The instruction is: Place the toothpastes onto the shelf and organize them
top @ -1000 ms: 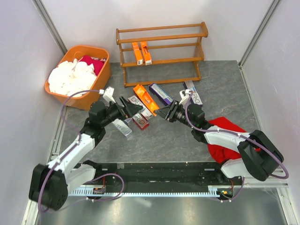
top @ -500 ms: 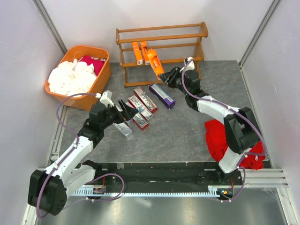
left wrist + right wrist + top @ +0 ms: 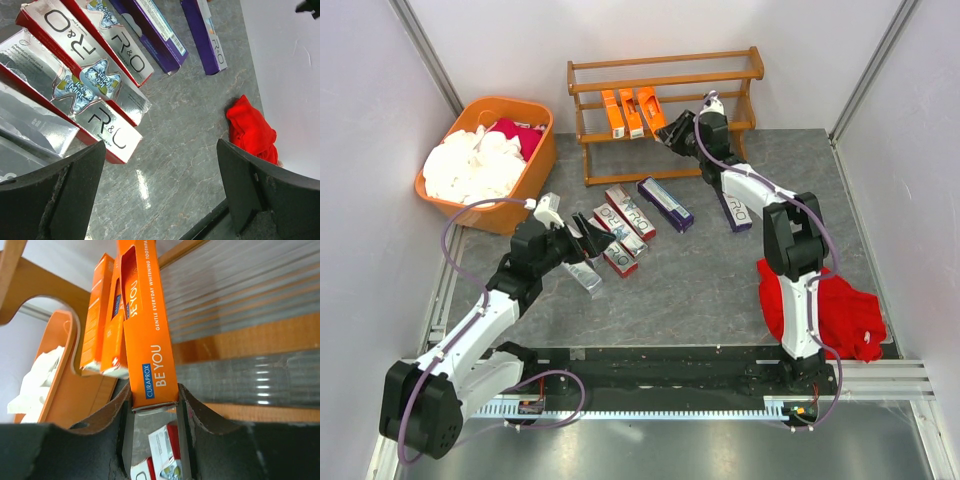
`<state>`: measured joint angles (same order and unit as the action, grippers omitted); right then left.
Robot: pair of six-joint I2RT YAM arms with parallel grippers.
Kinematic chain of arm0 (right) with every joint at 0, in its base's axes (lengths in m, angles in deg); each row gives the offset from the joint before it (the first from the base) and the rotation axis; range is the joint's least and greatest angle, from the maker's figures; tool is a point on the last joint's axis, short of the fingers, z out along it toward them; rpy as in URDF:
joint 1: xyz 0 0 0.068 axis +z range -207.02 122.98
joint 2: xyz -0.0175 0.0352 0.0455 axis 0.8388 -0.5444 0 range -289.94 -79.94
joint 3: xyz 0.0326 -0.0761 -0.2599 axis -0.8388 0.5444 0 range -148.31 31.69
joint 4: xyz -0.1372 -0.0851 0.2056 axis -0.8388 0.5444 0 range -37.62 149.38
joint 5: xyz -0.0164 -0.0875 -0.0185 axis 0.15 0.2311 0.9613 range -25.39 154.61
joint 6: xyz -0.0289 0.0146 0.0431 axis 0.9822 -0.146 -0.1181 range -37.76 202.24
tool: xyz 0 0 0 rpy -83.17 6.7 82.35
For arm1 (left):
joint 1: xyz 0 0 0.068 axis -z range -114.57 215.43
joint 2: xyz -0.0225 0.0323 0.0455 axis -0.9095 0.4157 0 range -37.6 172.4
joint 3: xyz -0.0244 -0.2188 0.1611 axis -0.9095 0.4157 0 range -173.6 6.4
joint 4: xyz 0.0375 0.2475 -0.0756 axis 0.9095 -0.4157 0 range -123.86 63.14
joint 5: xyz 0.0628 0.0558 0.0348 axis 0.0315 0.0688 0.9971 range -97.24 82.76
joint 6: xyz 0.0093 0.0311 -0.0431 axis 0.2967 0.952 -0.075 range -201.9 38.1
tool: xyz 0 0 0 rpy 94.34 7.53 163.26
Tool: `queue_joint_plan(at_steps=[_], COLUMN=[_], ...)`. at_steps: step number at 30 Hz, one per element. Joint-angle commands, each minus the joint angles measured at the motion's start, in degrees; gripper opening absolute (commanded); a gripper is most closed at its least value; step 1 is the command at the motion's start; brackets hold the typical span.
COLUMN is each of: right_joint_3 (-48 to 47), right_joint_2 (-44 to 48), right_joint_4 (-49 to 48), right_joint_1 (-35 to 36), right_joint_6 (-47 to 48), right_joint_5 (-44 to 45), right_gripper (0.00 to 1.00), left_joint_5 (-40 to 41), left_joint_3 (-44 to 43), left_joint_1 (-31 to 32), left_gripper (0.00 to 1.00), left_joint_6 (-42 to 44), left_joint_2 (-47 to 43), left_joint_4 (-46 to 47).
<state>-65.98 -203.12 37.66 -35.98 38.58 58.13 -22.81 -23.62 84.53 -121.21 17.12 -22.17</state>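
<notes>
Since a second ago my right gripper (image 3: 672,134) has carried the orange carton (image 3: 148,335) from the table to the shelf (image 3: 665,79), at its middle tier just beside two orange cartons (image 3: 621,112), jaws clamped on the carton's end. My left gripper (image 3: 160,175) hangs wide open above the red-and-silver cartons (image 3: 95,90).
</notes>
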Motion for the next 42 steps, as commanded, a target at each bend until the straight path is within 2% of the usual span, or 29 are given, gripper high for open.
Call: queue_joint_plan(at_steps=[1, 9, 11, 14, 15, 17, 18, 20, 26, 29, 36, 42], right_joint_3=[-7.7, -17.28, -17.12, -16.15, -15.63, -14.49, -12.57, -8.88, -1.31, 5.79, 21.8, 29.9], right_joint_2=[-3.2, -12.17, -13.05, -13.23, -13.06, -12.09, -11.57, -9.2, -1.91, 3.01, 18.29, 24.11], right_joint_4=[-1.01, -1.01, -2.06, -3.56, -3.56, -4.17, -4.52, -6.8, -4.62, -4.27, -3.65, 3.28], right_joint_1=[-0.3, -0.12, -0.03, 0.06, 0.23, 0.49, 0.41, 0.32, 0.32, 0.23, 0.23, 2.86], right_joint_6=[-2.04, -9.06, -10.39, -11.89, -12.06, -12.06, -12.15, -11.89, -7.77, -4.26, 3.12, 12.01], right_joint_5=[0.86, -1.43, -1.69, -2.66, -2.83, -3.45, -3.63, -4.15, -1.0, 0.93, 4.63, 10.51], right_gripper=[0.32, 0.4, 0.43, 0.56, 0.65, 0.71, 0.77, 0.82, 0.93, 0.98, 0.98, 0.98], left_joint_5=[-1.48, -2.53, -2.8, -3.06, -2.97, -3.06, -3.06, -3.32, -3.76, -4.03, -3.77, -3.14], left_joint_3=[-0.13, -0.21, -0.13, -0.04, 0.05, 0.05, 0.14, 0.31, 0.75, 0.93, 1.02, 0.84], left_joint_1=[0.07, -0.02, -0.02, -0.02, 0.07, 0.07, -0.02, 0.07, 0.07, 0.07, -0.02, 0.07], left_gripper=[1.0, 1.0, 1.0, 1.0, 1.0, 1.0, 1.0, 1.0, 1.0, 1.0, 1.0, 1.0], left_joint_6=[1.6, 1.25, 1.17, 1.16, 1.17, 1.17, 1.17, 1.08, 0.64, 0.64, 0.55, -0.33], left_joint_2=[-0.58, -0.58, -0.75, -0.93, -0.84, -0.67, -0.75, -0.67, -0.58, -0.58, 0.56, 3.37], left_joint_4=[2.69, 2.69, 2.78, 2.78, 2.78, 2.78, 2.87, 3.05, 3.57, 3.57, 3.66, 3.13])
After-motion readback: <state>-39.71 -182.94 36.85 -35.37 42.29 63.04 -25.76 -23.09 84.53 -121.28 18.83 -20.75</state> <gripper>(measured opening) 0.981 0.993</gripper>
